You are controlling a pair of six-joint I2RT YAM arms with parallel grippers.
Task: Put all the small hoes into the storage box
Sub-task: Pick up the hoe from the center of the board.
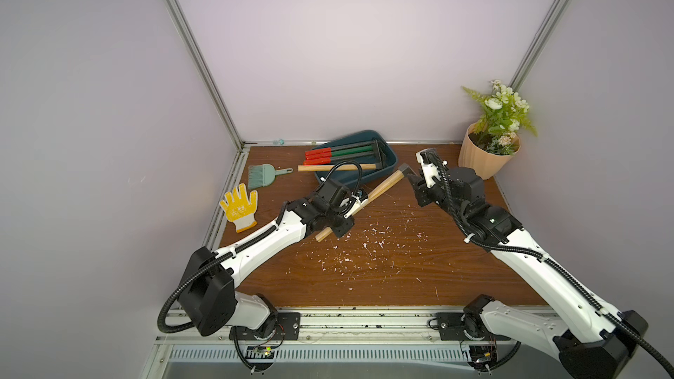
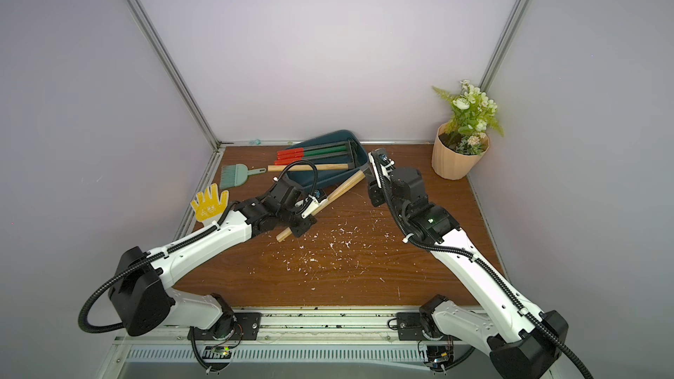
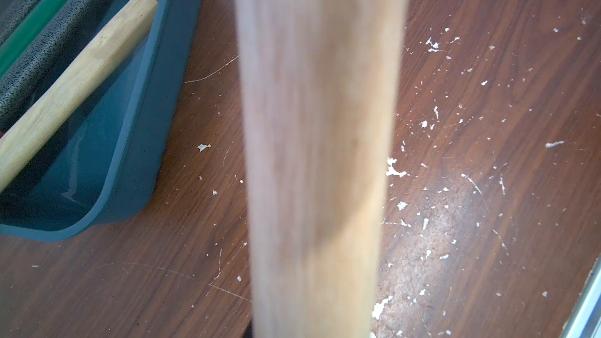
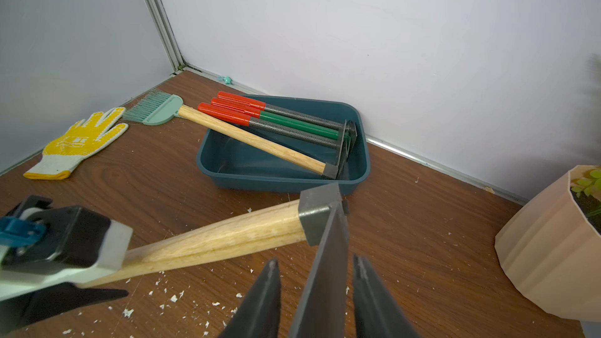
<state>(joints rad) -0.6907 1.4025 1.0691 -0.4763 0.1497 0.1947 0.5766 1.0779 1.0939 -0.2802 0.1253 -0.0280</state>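
- The small hoe [image 1: 379, 187] hangs slanted over the table, its blade just near-right of the storage box [image 1: 361, 133].
- The left gripper [image 1: 339, 226], arm stretched from the near left, clamps the handle around its middle.
- The right gripper [image 4: 315, 263], reaching from the near right, straddles the blade with its jaws apart.
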